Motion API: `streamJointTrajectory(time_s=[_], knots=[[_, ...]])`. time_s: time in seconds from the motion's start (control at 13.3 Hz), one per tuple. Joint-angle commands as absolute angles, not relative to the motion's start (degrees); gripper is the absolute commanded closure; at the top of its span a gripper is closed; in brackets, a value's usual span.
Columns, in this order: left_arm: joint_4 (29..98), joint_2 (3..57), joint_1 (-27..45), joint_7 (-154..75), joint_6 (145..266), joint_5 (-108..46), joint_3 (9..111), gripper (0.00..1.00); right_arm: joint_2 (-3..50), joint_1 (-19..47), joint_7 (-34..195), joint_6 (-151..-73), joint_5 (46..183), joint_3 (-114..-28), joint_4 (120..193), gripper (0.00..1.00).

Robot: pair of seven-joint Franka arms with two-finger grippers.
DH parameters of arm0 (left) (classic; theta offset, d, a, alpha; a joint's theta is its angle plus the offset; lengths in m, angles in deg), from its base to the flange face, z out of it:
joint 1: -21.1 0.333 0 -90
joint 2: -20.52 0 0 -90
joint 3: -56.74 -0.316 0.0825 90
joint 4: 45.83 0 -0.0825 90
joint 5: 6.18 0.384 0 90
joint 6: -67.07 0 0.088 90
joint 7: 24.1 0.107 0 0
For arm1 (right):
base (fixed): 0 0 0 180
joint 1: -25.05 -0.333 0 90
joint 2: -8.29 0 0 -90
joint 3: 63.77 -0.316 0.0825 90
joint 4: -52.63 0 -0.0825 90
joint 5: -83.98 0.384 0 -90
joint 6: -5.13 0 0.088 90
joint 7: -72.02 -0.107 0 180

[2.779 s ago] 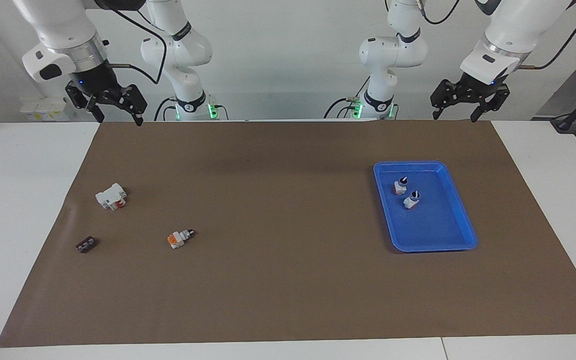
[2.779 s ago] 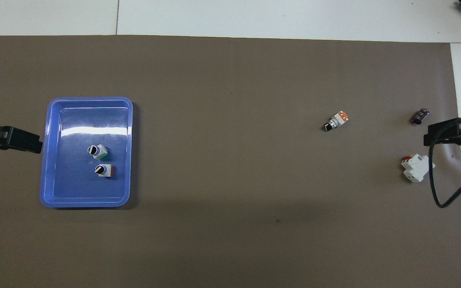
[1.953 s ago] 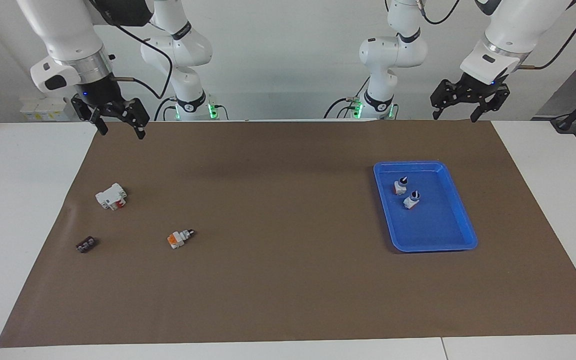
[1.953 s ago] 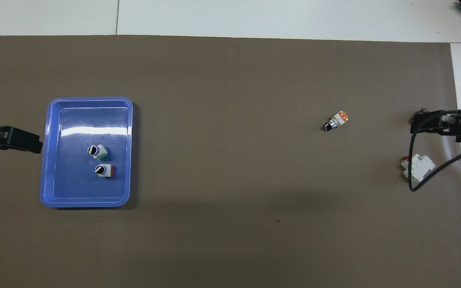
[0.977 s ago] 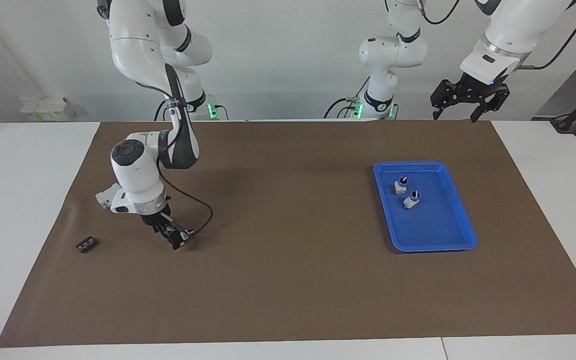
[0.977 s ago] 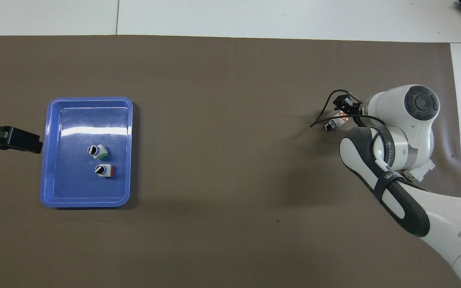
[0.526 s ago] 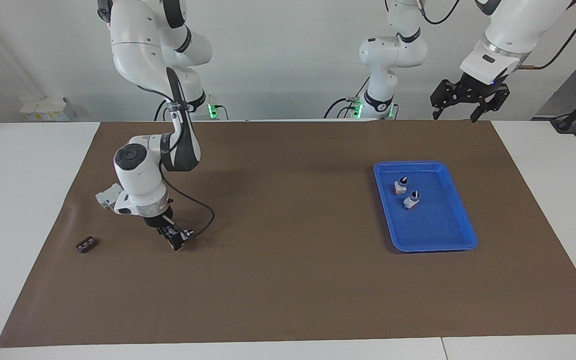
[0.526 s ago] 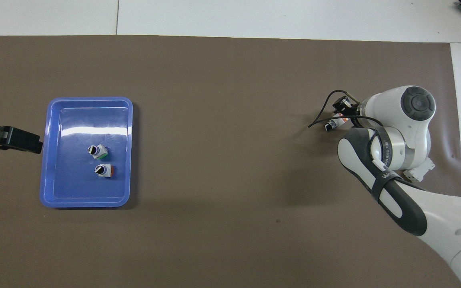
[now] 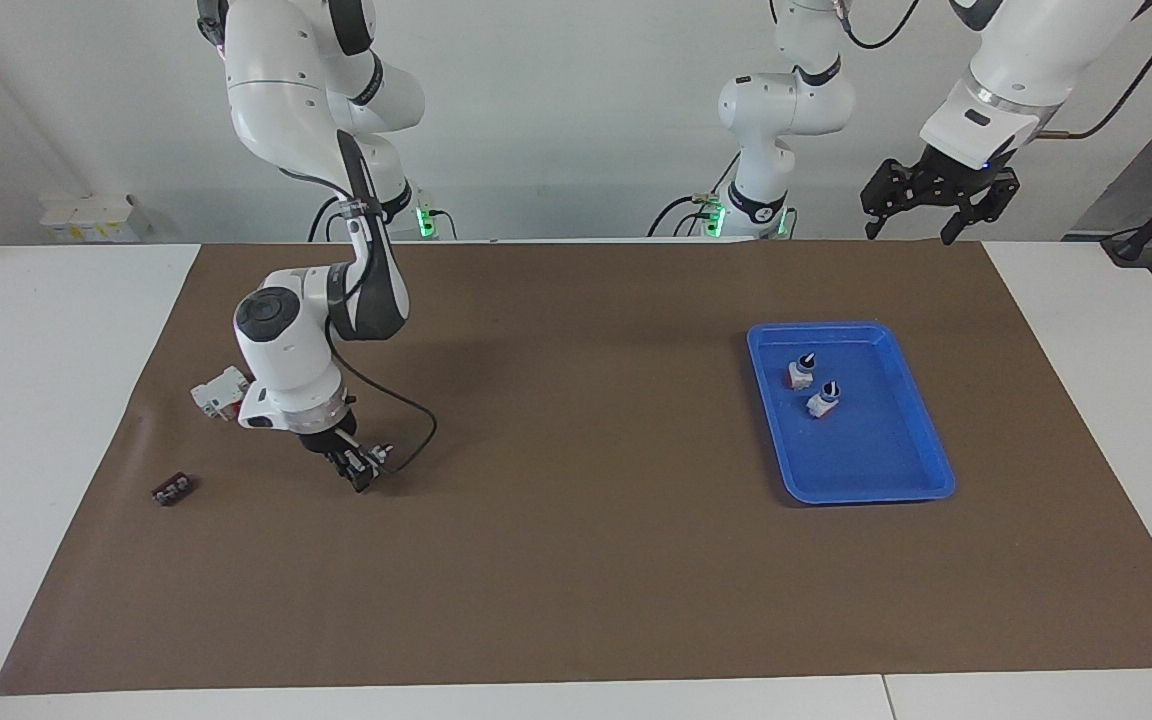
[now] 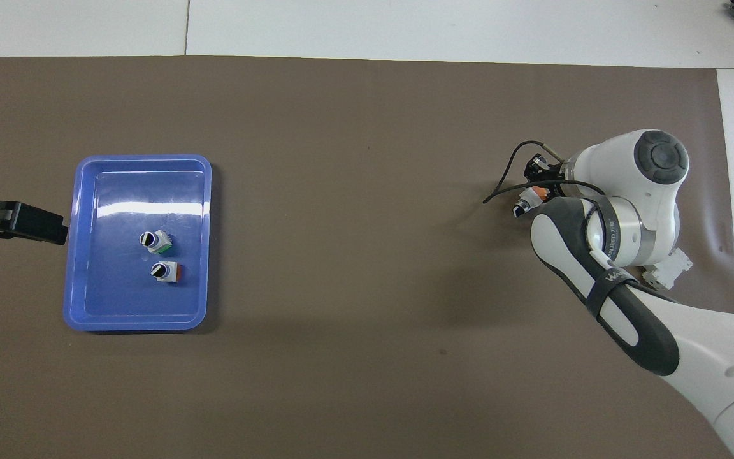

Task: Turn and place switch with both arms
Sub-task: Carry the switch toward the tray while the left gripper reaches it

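Reaching down over the brown mat toward the right arm's end of the table [image 9: 56,400], the right gripper [image 9: 361,470] has its fingers clenched on the switch [image 10: 528,201], whose orange block and black knob peek out beside the wrist in the overhead view; whether the switch is touching the mat cannot be told. Grey lettering runs around the right arm's wrist band, too small to read. A black cable loops beside the gripper. The white blocky part [image 9: 218,390] lies partly hidden by the arm, and the small dark piece [image 9: 172,490] sits nearer that end's edge. The left gripper [image 9: 926,215] waits with fingers released above the left arm's end of the mat. A blue tray [image 9: 926,470] holds two more switches [image 9: 812,385].
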State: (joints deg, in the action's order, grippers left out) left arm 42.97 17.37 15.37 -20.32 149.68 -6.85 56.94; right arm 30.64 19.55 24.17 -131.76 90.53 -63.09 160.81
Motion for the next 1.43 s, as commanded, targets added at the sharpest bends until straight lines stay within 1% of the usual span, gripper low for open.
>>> streamJointTrajectory(time_s=[0.0,0.23,0.45,0.68,0.83,0.98,1.05,1.2,1.35], knots=[[44.4,16.0,14.9,-21.1,150.1,-5.9,56.7,0.0,28.8,19.7,23.8,-124.3,97.5,-64.1,156.2,1.0],[44.4,16.0,14.8,-21.0,150.5,-5.9,56.8,0.0,27.5,19.7,18.1,-115.8,104.9,-66.2,151.0,1.0],[44.4,16.0,14.2,-21.4,150.2,-6.2,56.8,0.0,26.0,19.7,6.4,-112.7,106.5,-71.8,148.3,1.0],[45.0,15.4,14.2,-21.7,148.5,-6.2,57.0,0.0,25.9,19.9,-8.6,-112.2,107.7,-78.3,143.6,1.0],[45.1,15.3,14.1,-21.9,149.0,-6.3,57.4,0.0,25.9,19.7,-14.3,-112.3,114.1,-80.3,141.3,1.0],[45.6,15.1,14.0,-21.7,148.2,-7.8,57.9,0.0,25.9,19.9,-14.8,-112.5,119.0,-83.0,139.7,1.0],[46.2,15.0,14.1,-21.6,149.1,-10.5,57.8,0.0,25.9,19.6,-15.0,-113.2,121.4,-83.7,139.4,1.0],[47.4,14.7,14.9,-21.6,152.4,-17.1,57.7,0.0,25.9,17.0,-16.8,-114.2,123.4,-84.2,139.0,1.0],[51.0,13.1,14.8,-21.4,155.6,-20.6,57.8,0.0,25.9,15.6,-18.5,-116.2,123.5,-84.2,138.9,1.0]])
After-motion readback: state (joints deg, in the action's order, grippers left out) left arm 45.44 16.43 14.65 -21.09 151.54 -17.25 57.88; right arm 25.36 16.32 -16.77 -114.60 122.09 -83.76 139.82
